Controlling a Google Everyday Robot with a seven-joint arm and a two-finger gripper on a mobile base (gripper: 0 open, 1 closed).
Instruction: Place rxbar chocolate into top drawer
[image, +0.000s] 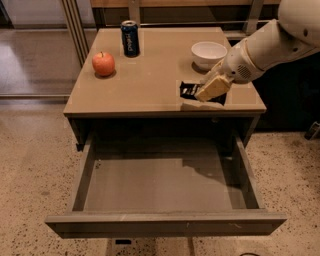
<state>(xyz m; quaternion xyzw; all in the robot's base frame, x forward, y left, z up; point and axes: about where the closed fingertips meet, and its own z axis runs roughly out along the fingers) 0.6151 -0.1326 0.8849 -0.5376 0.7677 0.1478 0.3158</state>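
Observation:
The rxbar chocolate (188, 90), a flat black bar with white lettering, is at the front right of the table top (150, 85). My gripper (212, 88) reaches in from the right and is shut on the bar, which sticks out to its left. A shadow lies on the table just under them, near the front edge. The top drawer (165, 224) is pulled wide open below the table. Its bare grey inside (160, 185) holds nothing.
A white bowl (209, 52) stands just behind my gripper. A dark blue soda can (130, 38) stands at the back of the table and a red apple (103, 63) at the left. The floor is speckled stone, with dark furniture to the right.

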